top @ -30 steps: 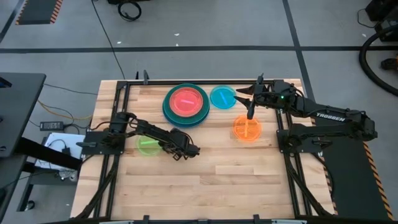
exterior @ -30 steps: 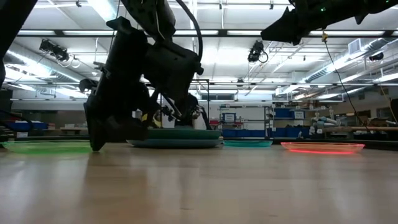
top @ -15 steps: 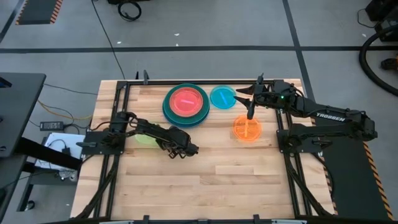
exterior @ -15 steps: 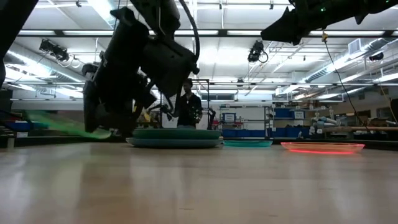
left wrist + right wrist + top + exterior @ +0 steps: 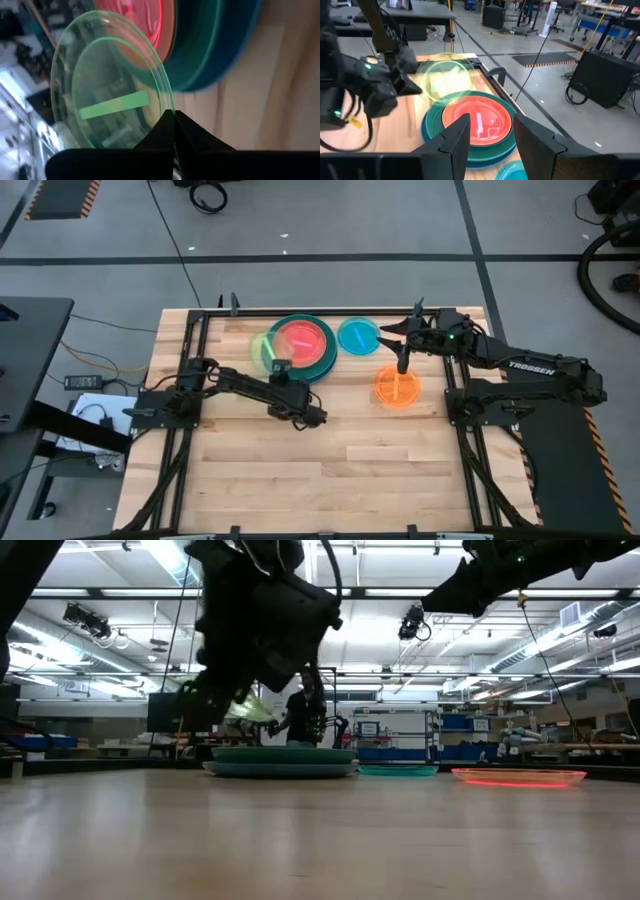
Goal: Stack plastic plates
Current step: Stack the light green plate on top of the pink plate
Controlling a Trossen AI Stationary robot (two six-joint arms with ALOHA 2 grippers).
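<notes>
The left gripper (image 5: pixel 277 364) is pinching the rim of the lime green plate (image 5: pixel 265 350), carrying it tilted above the table just left of the stack (image 5: pixel 299 348) at upper centre, presumably for release onto the pink plate (image 5: pixel 300 341). The right gripper (image 5: pixel 402 363) is hovering, fingers parted, high above the table by the right edge of the blue plate.
</notes>
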